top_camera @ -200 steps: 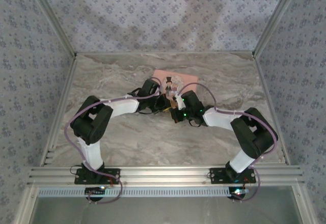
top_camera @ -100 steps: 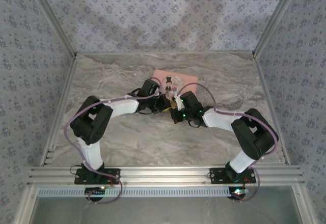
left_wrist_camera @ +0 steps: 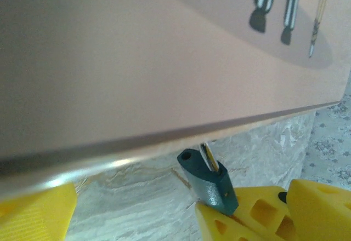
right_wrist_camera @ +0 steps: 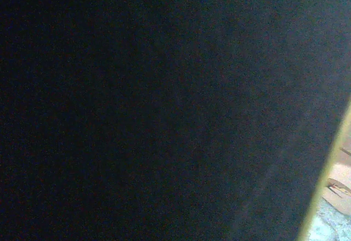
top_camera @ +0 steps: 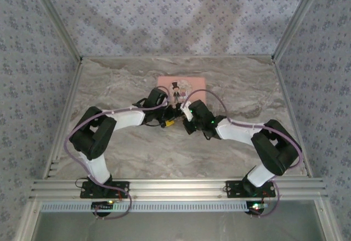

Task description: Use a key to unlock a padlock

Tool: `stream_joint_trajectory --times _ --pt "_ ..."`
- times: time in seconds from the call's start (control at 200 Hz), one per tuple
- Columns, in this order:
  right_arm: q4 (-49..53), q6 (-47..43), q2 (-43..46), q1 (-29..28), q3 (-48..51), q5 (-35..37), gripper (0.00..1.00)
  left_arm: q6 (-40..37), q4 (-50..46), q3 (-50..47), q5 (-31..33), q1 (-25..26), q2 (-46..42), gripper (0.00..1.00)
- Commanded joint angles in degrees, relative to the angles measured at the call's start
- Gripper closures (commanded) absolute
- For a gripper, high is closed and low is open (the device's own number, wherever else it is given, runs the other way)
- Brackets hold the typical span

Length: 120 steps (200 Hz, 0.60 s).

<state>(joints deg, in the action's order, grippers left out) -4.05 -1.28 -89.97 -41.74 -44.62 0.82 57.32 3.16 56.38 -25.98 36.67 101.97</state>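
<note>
Top view, setting: The pink tin (top_camera: pixel 189 82) lies flat on the marble table (top_camera: pixel 109 82), both arms reaching in towards its near edge.
Top view, left gripper (top_camera: pixel 169 120): Just in front of the tin's near edge, a yellow finger showing.
Top view, right gripper (top_camera: pixel 185 113): Just beside the left one, also close to the tin's near edge.
Left wrist, fingers: The yellow fingers (left_wrist_camera: pixel 38 213) stand spread wide, one at each lower corner, clamping nothing.
Left wrist, padlock (left_wrist_camera: pixel 211 183): Dark teal, tilted, held up off the table just beyond the tin's edge, in the right gripper's yellow fingers.
Left wrist, silvery strip (left_wrist_camera: pixel 209 158): It juts from the padlock's top towards the tin; shackle or key, the view does not settle.
Right wrist, fingers: The view is almost wholly dark and blurred. The fingers are pressed together, but on what cannot be told from this view.
</note>
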Motion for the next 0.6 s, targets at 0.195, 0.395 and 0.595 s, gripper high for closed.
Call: stream_joint_trajectory --times 0.195,0.395,0.595 --pt "5.9 -6.9 -1.6 -0.4 -1.2 -0.6 0.97 3.5 -4.5 -2.4 -0.2 -2.9 -2.8 0.02" --pt "5.9 -9.0 -3.7 -0.3 -3.4 -1.7 0.97 4.0 -4.1 -3.3 0.5 -4.6 -4.3 0.02" --pt "6.6 -12.5 -5.9 0.1 -5.9 -3.9 0.97 2.3 -6.6 -2.9 1.7 -7.6 -6.8 0.02"
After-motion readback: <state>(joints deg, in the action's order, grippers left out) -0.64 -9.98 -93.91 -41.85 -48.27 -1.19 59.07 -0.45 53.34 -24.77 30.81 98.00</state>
